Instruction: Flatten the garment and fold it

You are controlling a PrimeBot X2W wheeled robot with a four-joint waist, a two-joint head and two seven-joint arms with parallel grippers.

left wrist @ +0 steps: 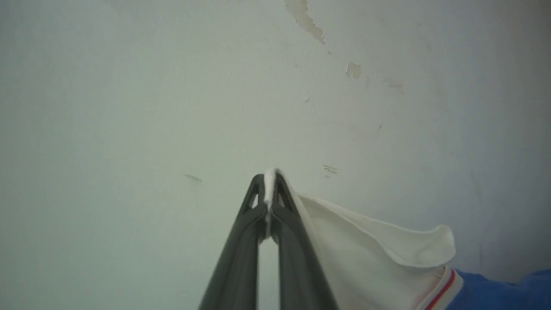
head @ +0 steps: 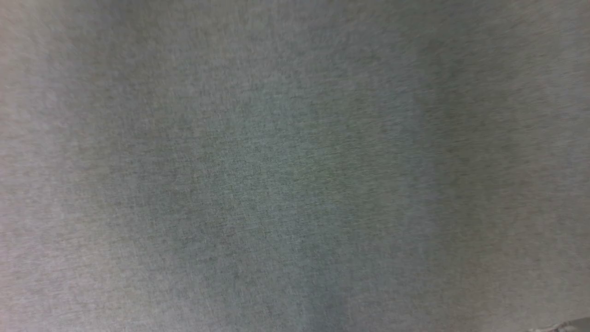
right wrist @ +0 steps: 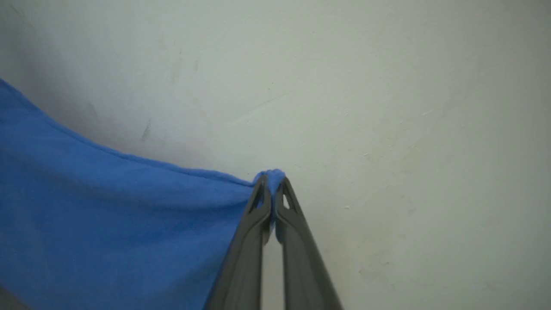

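Your head view looks onto a grey, finely woven surface [head: 295,166]. It is blurred and darker through the middle. A small paler strip [head: 564,326] sits at its near right corner, too small for you to tell what it is. In your left wrist view there is an off-white surface [left wrist: 129,107] with chipped patches [left wrist: 308,19] far off, right of centre, and short scuff marks [left wrist: 330,169] nearer. In your right wrist view a pale surface [right wrist: 409,107] carries faint scratches [right wrist: 258,103], with shadow at its far left.
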